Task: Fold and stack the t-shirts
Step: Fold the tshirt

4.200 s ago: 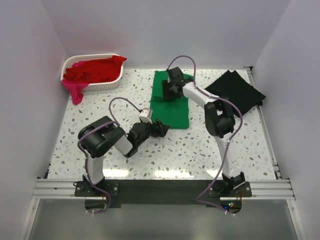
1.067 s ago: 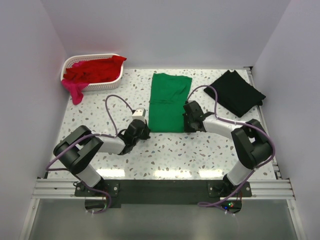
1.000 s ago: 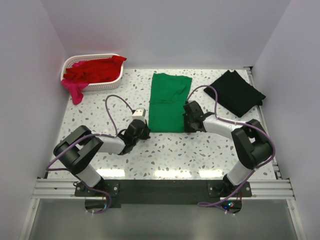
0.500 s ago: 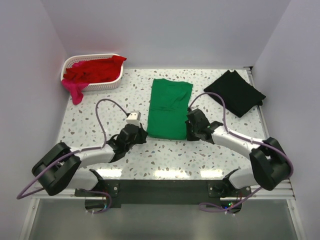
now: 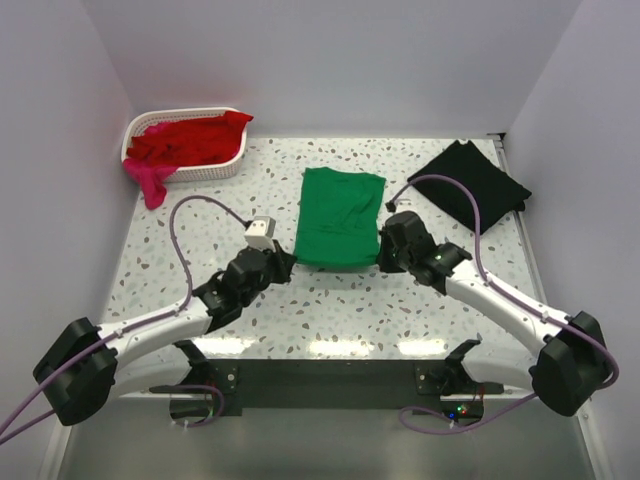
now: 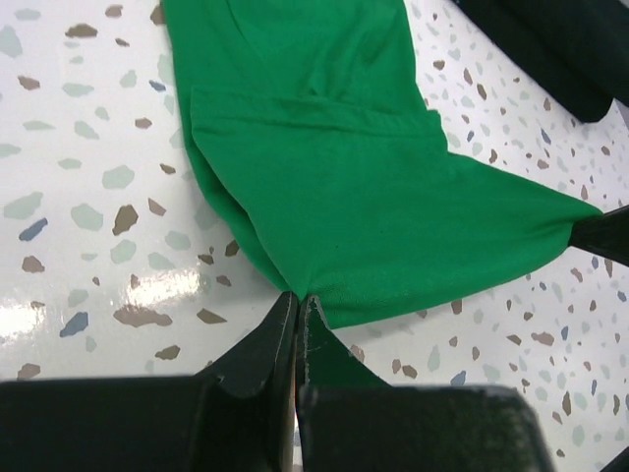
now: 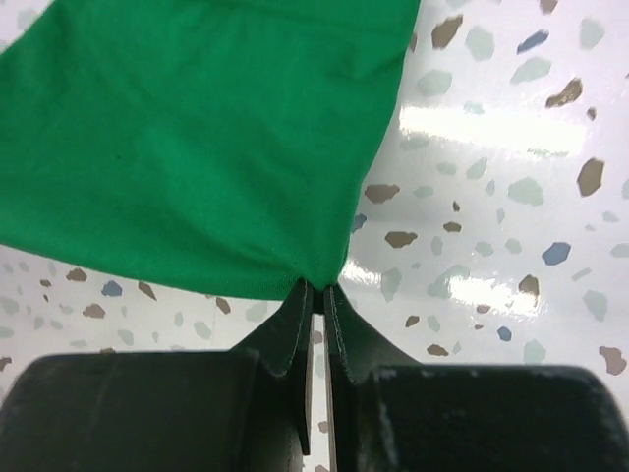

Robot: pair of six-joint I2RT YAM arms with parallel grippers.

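The green t-shirt [image 6: 344, 187] is soft, matt cloth with a fine knit and a few creases. The black t-shirt [image 5: 472, 184] is also matt cloth. The table [image 5: 330, 300] is smooth, speckled like stone and glossy, with bright reflections. The basket [image 5: 215, 170] looks like white plastic. The left gripper [image 6: 298, 300] and right gripper [image 7: 316, 287] are matt black.

Bright, even light fell from overhead. In the top view, white glare streaks lay on the glossy table [image 5: 330, 300] at 6 o'clock, and shadows were faint and short. The left wrist view had glare at 8 o'clock, the right at 2 and 4. The green t-shirt [image 6: 373, 197] was sharp; the dark foreground at 6 o'clock was soft.
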